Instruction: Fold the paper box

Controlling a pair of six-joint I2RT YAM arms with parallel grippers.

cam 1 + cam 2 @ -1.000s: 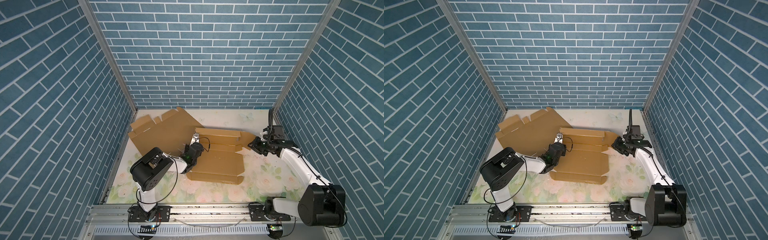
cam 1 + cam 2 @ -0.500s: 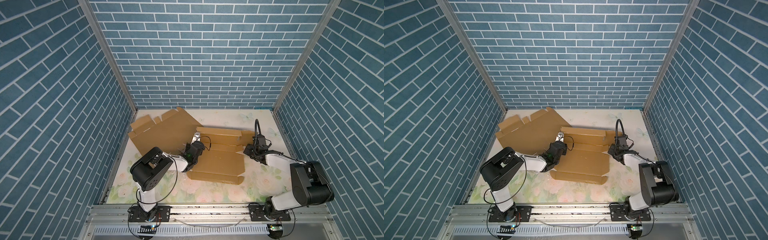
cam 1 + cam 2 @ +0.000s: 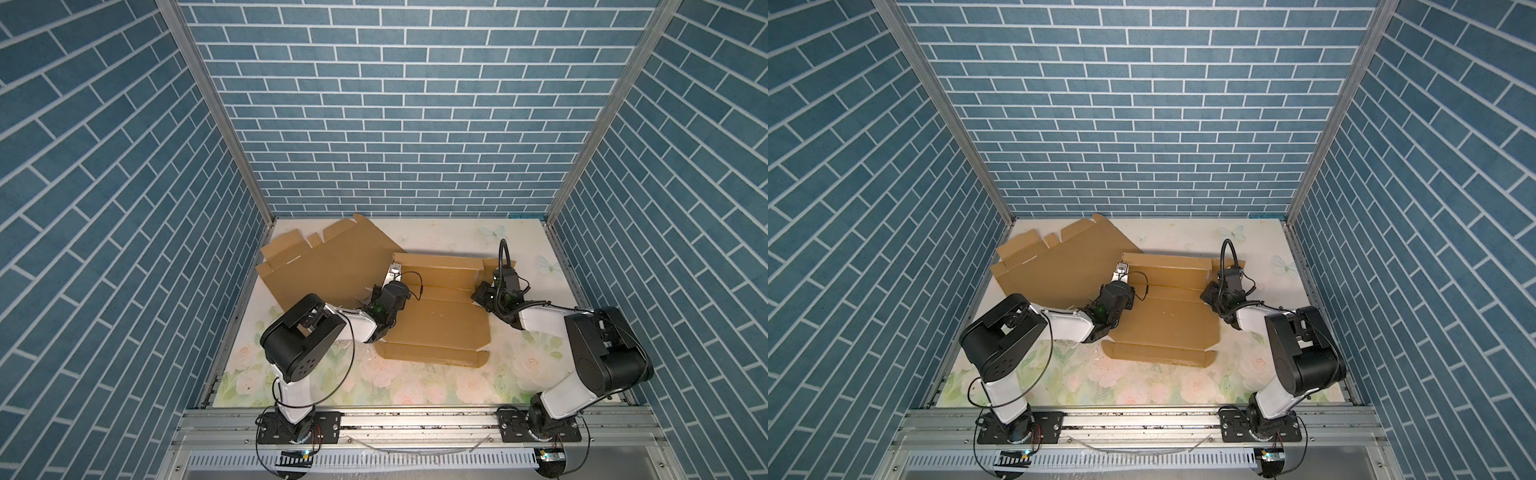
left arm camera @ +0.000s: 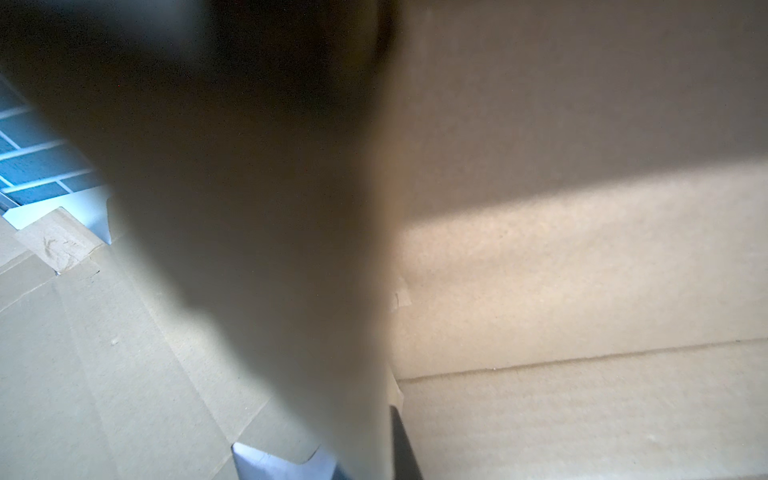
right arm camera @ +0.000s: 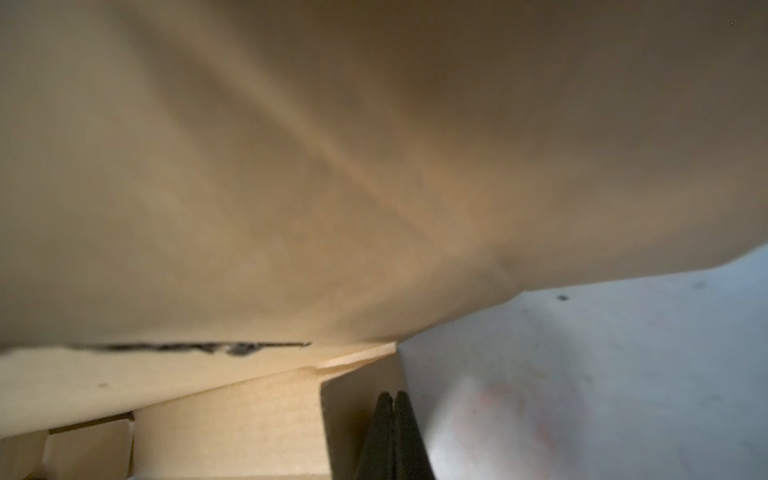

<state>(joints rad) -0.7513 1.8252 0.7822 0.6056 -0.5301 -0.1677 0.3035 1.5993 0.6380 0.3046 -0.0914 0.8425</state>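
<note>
Brown cardboard paper box half-folded, mid-tabletop | left gripper closed at its left wall, grip unclear | right gripper closed empty, 2 fingers together at right flap

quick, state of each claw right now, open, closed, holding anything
left claw: closed, apparently pinching a flap of the paper box
right claw: closed, holding nothing

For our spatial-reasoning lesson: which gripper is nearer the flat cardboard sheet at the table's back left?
Left. The left gripper, shut on the paper box at its left side, sits beside the cardboard sheet; the right gripper is across the box, at its right side.
</note>
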